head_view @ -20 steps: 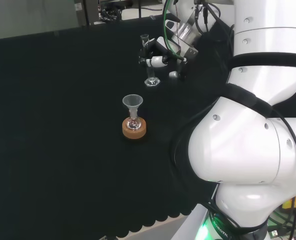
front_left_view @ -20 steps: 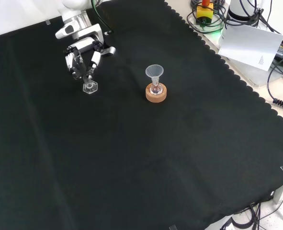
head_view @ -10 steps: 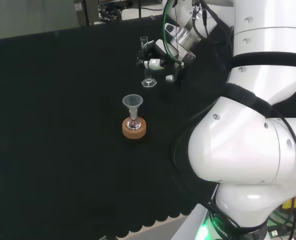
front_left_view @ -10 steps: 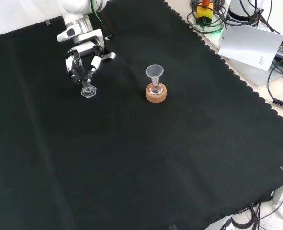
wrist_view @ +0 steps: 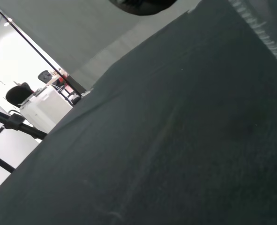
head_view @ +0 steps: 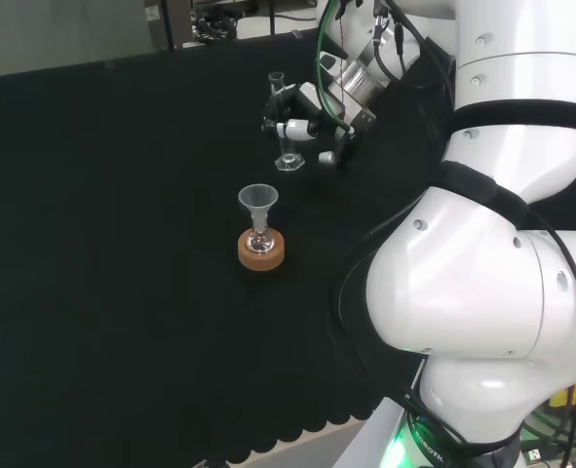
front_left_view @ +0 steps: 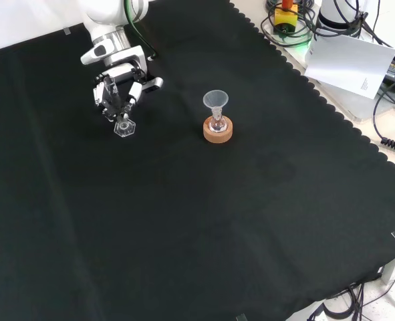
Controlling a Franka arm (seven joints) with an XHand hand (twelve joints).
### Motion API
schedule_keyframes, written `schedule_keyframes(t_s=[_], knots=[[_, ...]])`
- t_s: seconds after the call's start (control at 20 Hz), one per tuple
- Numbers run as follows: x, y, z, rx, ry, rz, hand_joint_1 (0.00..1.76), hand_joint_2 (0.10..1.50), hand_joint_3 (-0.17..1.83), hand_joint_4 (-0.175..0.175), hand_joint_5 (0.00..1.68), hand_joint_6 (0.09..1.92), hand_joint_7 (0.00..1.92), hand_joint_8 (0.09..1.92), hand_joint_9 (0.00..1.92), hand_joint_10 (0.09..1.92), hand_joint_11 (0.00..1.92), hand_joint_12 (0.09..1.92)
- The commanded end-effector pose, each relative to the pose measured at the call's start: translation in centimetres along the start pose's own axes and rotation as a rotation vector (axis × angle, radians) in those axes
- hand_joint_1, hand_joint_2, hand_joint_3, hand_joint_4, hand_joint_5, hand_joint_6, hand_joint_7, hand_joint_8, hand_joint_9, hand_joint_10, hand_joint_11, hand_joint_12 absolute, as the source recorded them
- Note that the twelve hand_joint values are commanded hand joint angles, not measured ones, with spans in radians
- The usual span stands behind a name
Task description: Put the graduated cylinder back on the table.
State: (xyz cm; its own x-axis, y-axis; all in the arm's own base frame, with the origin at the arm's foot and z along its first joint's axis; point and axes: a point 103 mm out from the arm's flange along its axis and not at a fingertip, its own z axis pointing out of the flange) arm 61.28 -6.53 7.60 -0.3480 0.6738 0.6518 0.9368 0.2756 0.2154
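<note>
A clear glass graduated cylinder [head_view: 284,122] with a hexagonal foot [front_left_view: 124,128] stands nearly upright at the far side of the black cloth in the head view. The black and white hand [head_view: 302,109] has its fingers curled round the cylinder's stem. In the front view the hand [front_left_view: 119,90] comes in from the top left and the foot sits at or just above the cloth; I cannot tell whether it touches.
A small flask on a cork ring [head_view: 262,251] with a clear funnel [head_view: 258,200] in its neck stands nearer the camera in the head view, to the right of the cylinder in the front view [front_left_view: 217,128]. The arm's white links [head_view: 492,244] show at the head view's right.
The hand has carried the cylinder a little to the left in the head view and slightly lower in the front view. The flask and funnel have not moved.
</note>
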Motion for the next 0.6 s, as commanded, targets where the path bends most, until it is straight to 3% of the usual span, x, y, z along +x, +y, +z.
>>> schedule_keyframes(t_s=[0.05,0.25,0.3,0.35,0.4,0.5,0.6], knots=[[0.6,0.3,0.8,-0.002,0.005,-0.006,1.26,1.10,0.00,-0.175,1.01,0.97,1.03,0.95,1.41,0.09,1.20,0.75],[0.4,0.3,0.5,0.003,0.029,-0.019,1.26,1.11,0.00,-0.175,0.98,1.00,1.00,0.99,1.40,0.09,1.18,0.77],[0.3,0.1,0.3,0.007,0.035,-0.024,1.22,1.11,0.00,-0.166,1.00,0.98,0.99,0.89,1.38,0.09,1.17,0.79],[0.4,0.1,0.1,0.012,0.041,-0.026,1.18,1.10,0.00,-0.133,1.01,0.96,0.97,0.79,1.36,0.09,1.12,0.83],[0.4,0.0,0.0,0.015,0.043,-0.028,1.14,1.10,0.00,-0.070,1.01,0.96,0.92,0.71,1.31,0.09,1.05,0.89],[0.4,-0.2,-0.2,0.019,0.053,-0.030,1.06,1.05,-0.04,-0.049,0.87,0.84,0.82,0.64,1.20,0.09,0.87,1.01],[0.4,-0.5,-0.6,0.009,0.054,-0.030,1.01,1.01,-0.08,-0.052,0.72,0.76,0.74,0.63,1.13,0.09,0.74,1.10]])
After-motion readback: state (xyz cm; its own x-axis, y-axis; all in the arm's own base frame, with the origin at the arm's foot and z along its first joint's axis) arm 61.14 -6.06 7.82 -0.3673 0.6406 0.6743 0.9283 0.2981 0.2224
